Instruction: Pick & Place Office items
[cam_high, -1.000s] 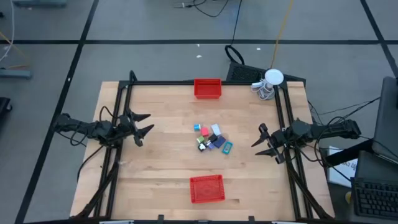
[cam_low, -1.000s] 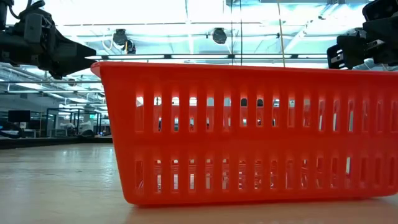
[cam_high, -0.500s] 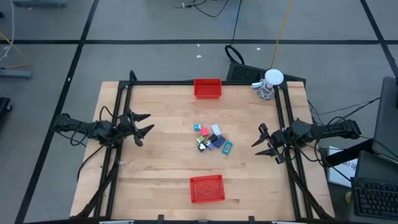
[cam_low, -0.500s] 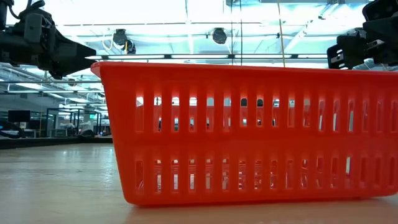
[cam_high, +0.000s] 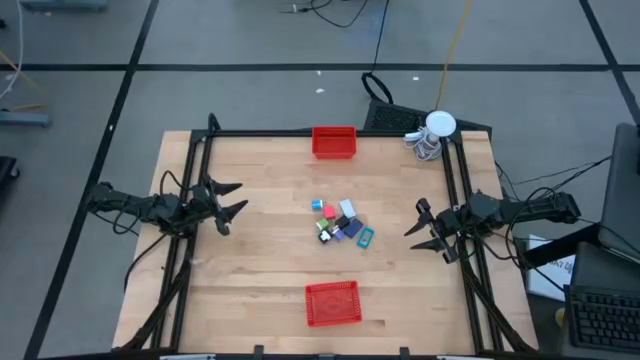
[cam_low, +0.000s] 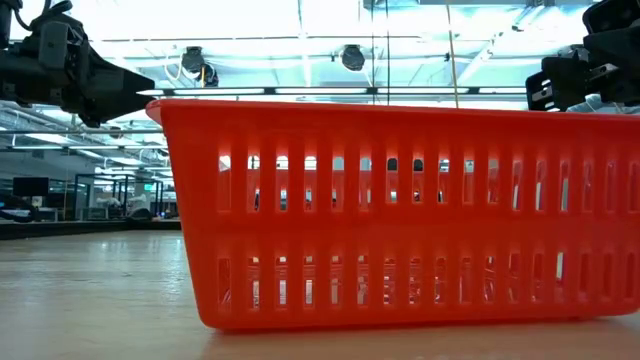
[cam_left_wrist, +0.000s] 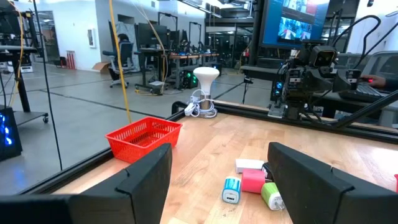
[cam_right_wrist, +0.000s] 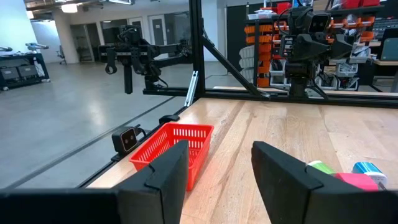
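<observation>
High view shows you the left gripper (cam_high: 232, 200) at the table's (cam_high: 250, 270) left edge, fingers spread and holding nothing. The right gripper (cam_high: 420, 230) mirrors it at the right edge, fingers parted, also empty. The office items (cam_high: 342, 222) lie clustered mid-table between both grippers, well apart from each.

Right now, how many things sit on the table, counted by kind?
Red mesh baskets: 2, far edge and near edge.
Pile of small office items: 1, exact number of pieces unclear.
White round object with coiled cable: 1.
Total: 4.
</observation>
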